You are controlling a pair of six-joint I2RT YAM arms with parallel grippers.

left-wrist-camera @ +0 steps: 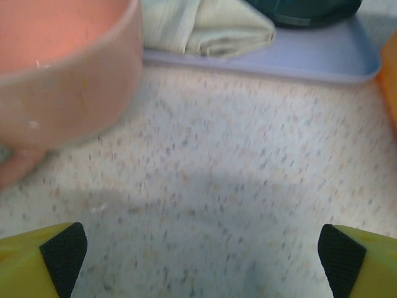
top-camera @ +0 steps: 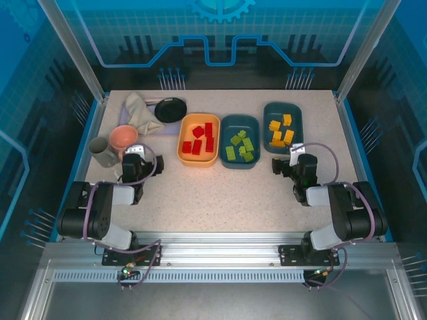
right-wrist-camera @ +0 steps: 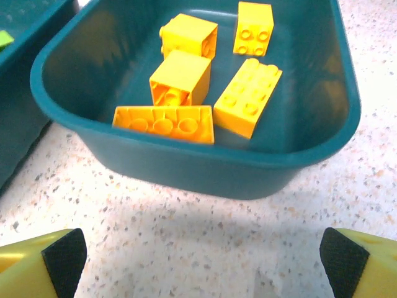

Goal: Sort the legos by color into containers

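Red legos (top-camera: 198, 141) lie in the light orange tray (top-camera: 181, 152). Lime green legos (top-camera: 241, 147) fill the middle dark teal tray (top-camera: 240, 119). Yellow-orange legos (top-camera: 281, 131) sit in the right dark teal tray (top-camera: 267, 115). My right gripper (top-camera: 285, 165) hovers just in front of that tray, open and empty. In the right wrist view the gripper (right-wrist-camera: 201, 257) is over bare table, the tray (right-wrist-camera: 205, 171) and its yellow legos (right-wrist-camera: 180, 77) just ahead. My left gripper (top-camera: 135, 159) (left-wrist-camera: 201, 251) is open and empty beside the pink cup (left-wrist-camera: 62, 81).
A grey cup (top-camera: 101, 152) and the pink cup (top-camera: 124, 138) stand at the left. Behind them lie a folded cloth (top-camera: 139, 110) (left-wrist-camera: 208, 25) and a black round dish (top-camera: 171, 109) on a lavender tray (left-wrist-camera: 279, 59). Speckled tabletop (top-camera: 220, 200) spreads before the trays.
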